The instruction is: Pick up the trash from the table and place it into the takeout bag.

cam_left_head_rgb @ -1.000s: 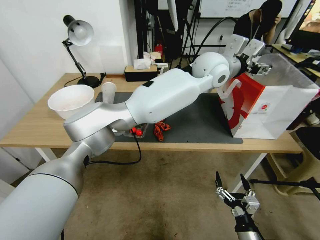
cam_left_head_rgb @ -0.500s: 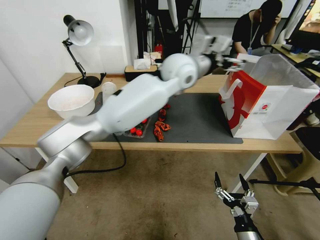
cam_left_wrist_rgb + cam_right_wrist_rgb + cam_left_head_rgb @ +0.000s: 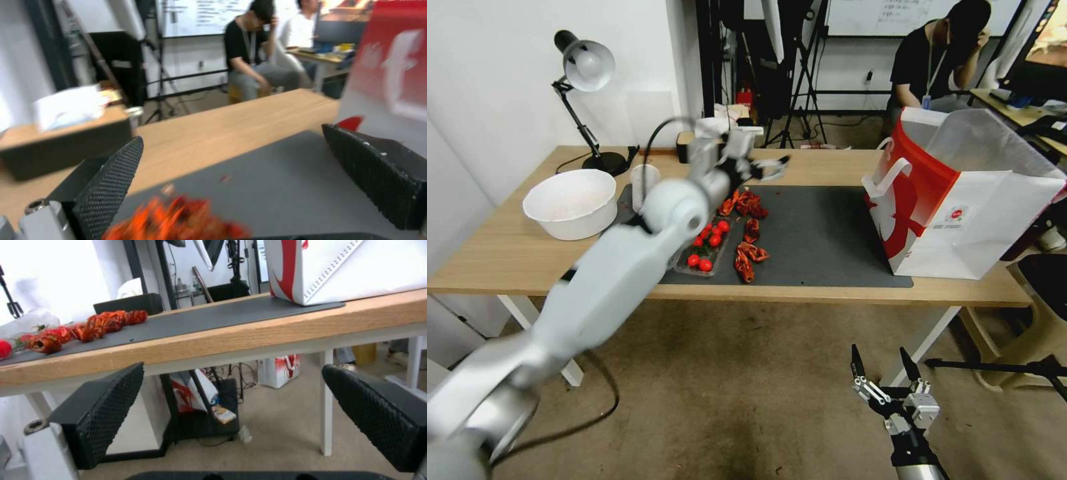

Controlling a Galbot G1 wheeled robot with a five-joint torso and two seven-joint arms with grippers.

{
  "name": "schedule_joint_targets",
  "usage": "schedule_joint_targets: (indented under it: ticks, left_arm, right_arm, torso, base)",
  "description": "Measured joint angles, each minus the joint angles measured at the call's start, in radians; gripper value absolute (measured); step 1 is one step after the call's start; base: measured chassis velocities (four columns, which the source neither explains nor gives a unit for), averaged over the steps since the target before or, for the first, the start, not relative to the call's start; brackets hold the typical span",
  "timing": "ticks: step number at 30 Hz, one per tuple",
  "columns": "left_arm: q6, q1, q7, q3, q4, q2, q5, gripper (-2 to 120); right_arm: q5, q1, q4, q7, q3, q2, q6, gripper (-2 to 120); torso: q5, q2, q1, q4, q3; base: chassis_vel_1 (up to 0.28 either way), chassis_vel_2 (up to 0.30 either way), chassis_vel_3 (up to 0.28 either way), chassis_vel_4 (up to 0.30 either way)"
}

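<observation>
Above the mat's [image 3: 827,233] back left part, your left gripper [image 3: 770,167] hangs with its fingers [image 3: 111,180] spread and nothing between them. From the head view you see it over the red scraps [image 3: 747,230] and the clear tray of tomatoes [image 3: 704,247], with the bowl [image 3: 570,203] and a pale cup [image 3: 644,183] farther left on the counter [image 3: 494,253]. Your left wrist view adds what the head view cannot: red scraps [image 3: 178,220] blurred just under the fingers, the tissue box [image 3: 62,143] near the counter's back edge, and the bag's [image 3: 391,73] red panel close by. The bag [image 3: 960,200] stands upright on the mat's right end, mouth open, well apart from the left gripper. Your right gripper [image 3: 887,373] waits low in front of the counter, fingers [image 3: 102,410] spread and empty. Its wrist view looks along the counter's [image 3: 249,336] front edge, with the scraps [image 3: 98,323] in a row on the mat and the bag's [image 3: 356,266] base beyond.
</observation>
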Motion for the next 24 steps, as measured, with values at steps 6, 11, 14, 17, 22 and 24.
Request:
schedule_joint_targets:
  ticks: [6, 11, 14, 17, 22, 24]
  left_arm:
    - [-0.071, 0.209, 0.014, -0.155, -0.062, 0.027, 0.167, 100]
    - [-0.162, 0.402, 0.012, -0.275, -0.116, 0.016, 0.300, 100]
    - [-0.192, 0.490, 0.020, -0.323, -0.130, 0.004, 0.352, 100]
    - [-0.205, 0.555, 0.027, -0.363, -0.144, -0.003, 0.372, 100]
    - [-0.224, 0.630, 0.030, -0.417, -0.161, -0.010, 0.377, 100]
    - [-0.234, 0.661, 0.032, -0.442, -0.166, -0.012, 0.383, 100]
  right_arm:
    - [-0.003, -0.002, 0.001, -0.002, -0.003, 0.002, -0.001, 100]
    - [-0.005, -0.008, 0.006, -0.013, -0.003, 0.006, -0.002, 100]
    - [-0.006, -0.011, 0.011, -0.017, -0.003, 0.006, -0.002, 100]
    - [-0.006, -0.016, 0.015, -0.018, -0.001, 0.006, -0.002, 100]
    - [-0.008, -0.023, 0.017, -0.020, 0.001, 0.005, -0.002, 100]
    - [-0.009, -0.024, 0.018, -0.020, 0.001, 0.003, -0.002, 100]
  torso:
    - [-0.0001, 0.000, 0.000, 0.0004, 0.000]
    - [0.0002, 0.000, 0.000, 0.0002, 0.000]
    - [-0.0001, 0.000, 0.000, 0.0002, 0.000]
    - [0.0003, 0.000, 0.000, 0.0001, 0.000]
    - [0.0002, 0.000, 0.000, 0.0001, 0.000]
    - [0.0000, 0.000, 0.000, 0.0001, 0.000]
  base:
    - [0.000, 0.000, 0.000, 0.000]
    - [0.000, 0.000, 0.000, 0.000]
    - [0.000, 0.000, 0.000, 0.000]
    - [0.000, 0.000, 0.000, 0.000]
    - [0.000, 0.000, 0.000, 0.000]
    - [0.000, 0.000, 0.000, 0.000]
